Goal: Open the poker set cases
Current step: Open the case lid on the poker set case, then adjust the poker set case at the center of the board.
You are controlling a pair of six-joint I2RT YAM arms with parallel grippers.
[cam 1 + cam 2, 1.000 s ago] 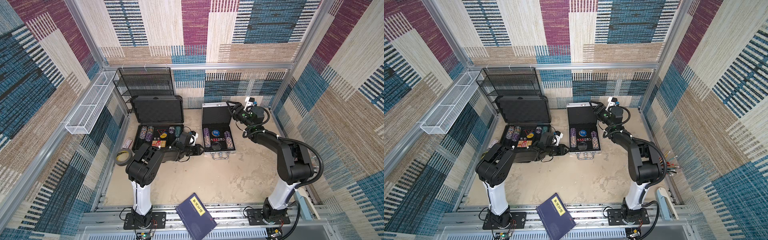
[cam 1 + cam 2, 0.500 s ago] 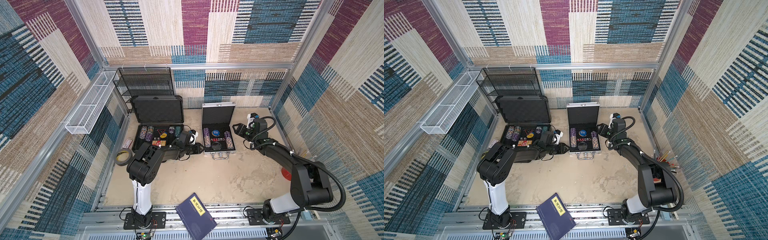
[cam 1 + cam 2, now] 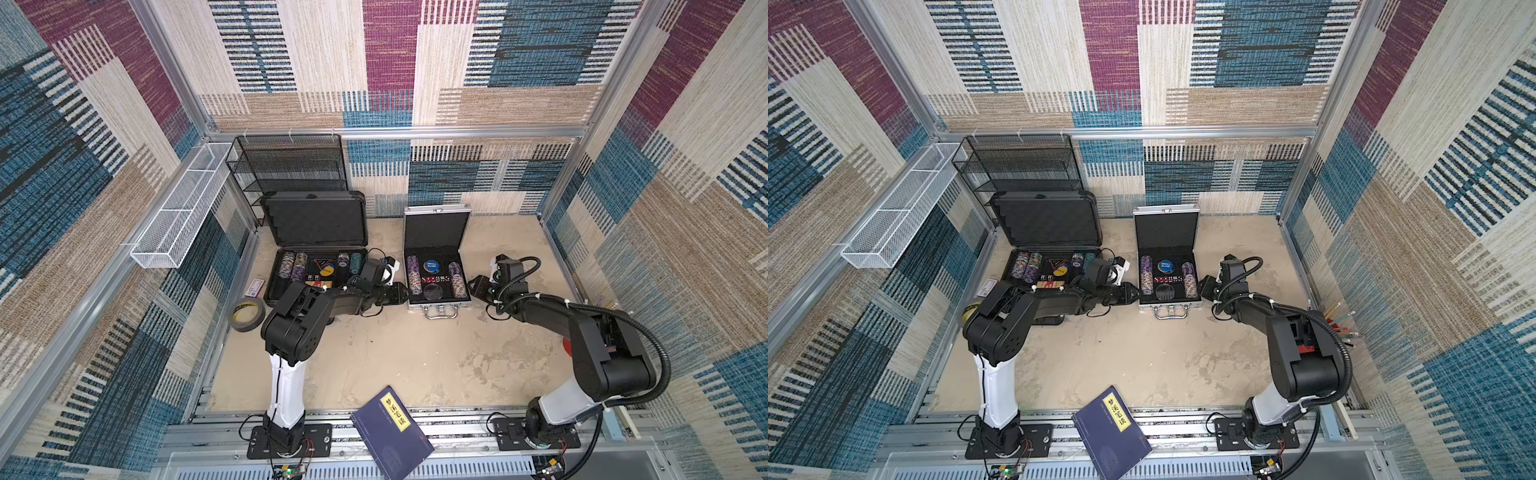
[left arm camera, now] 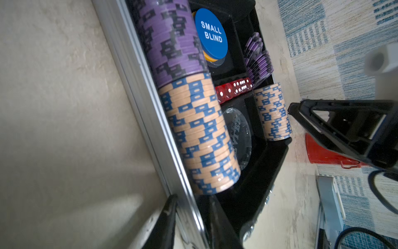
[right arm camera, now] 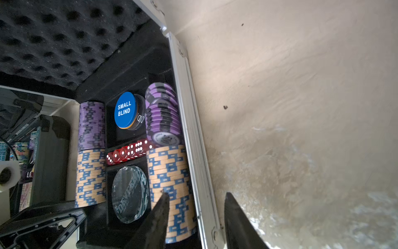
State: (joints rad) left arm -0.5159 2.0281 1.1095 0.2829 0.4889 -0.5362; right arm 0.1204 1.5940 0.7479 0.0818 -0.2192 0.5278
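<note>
Looking at both lids standing up, we'd call the opening basically done. The silver case sits on the counter with its lid upright. The dark case is just beside it on the left arm's side, lid up too.

The left claw straddles the silver case's side wall, one jaw inside and one outside. We can't tell whether it's actually pinching. The right claw straddles the opposite wall with its jaws apart, and there's a gap on the chip side.

Handling-wise, we reckon the silver case is stiff, slick aluminium and fairly heavy with chips packed in, so it'd slide rather than flex. The best holds look like those thin side walls or the metal handle at its front. The foam-lined lid seems light, so a hard shove could tip it shut or jostle the chips.
</note>
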